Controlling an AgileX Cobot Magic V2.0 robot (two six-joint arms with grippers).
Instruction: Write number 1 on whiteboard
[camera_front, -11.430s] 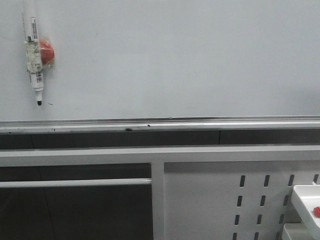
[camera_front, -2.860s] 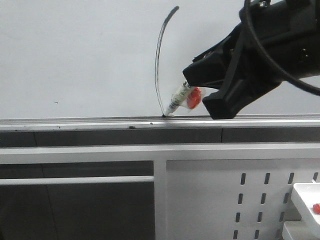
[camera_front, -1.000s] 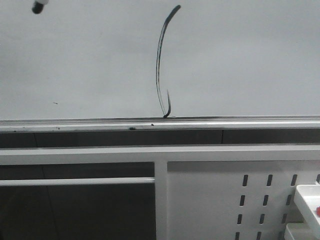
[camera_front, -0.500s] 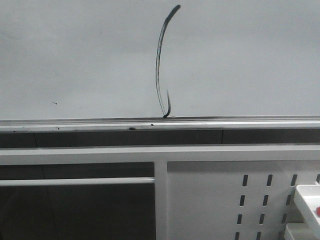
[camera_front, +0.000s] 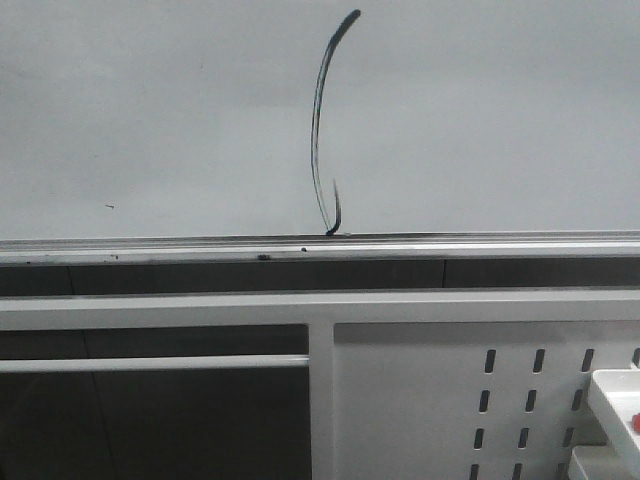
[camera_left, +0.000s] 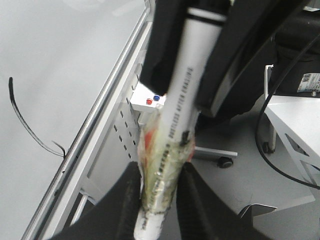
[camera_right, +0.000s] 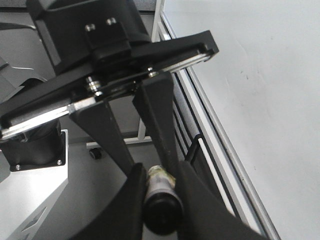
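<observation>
The whiteboard (camera_front: 500, 120) fills the upper front view, with its silver rail (camera_front: 480, 245) below. The number 1 (camera_front: 315, 130) is a tall, thin, curved black stroke with a small hook at its foot; it also shows in the left wrist view (camera_left: 27, 130). Neither gripper shows in the front view. In the left wrist view my left gripper (camera_left: 159, 200) is shut on the tape-wrapped body of a white marker (camera_left: 172, 140). My right gripper (camera_right: 159, 200) is shut on the marker's black end (camera_right: 161, 212). The two grippers face each other, away from the board.
A tiny dark speck (camera_front: 109, 207) sits on the board at the left. Below the rail are a white frame and a perforated metal panel (camera_front: 430, 400). A white tray (camera_front: 615, 395) stands at the lower right. Cables (camera_left: 270, 150) hang over the floor.
Earlier the marker's tip showed at the top left of the front view; it has left that view. The stroke on the board is unchanged.
</observation>
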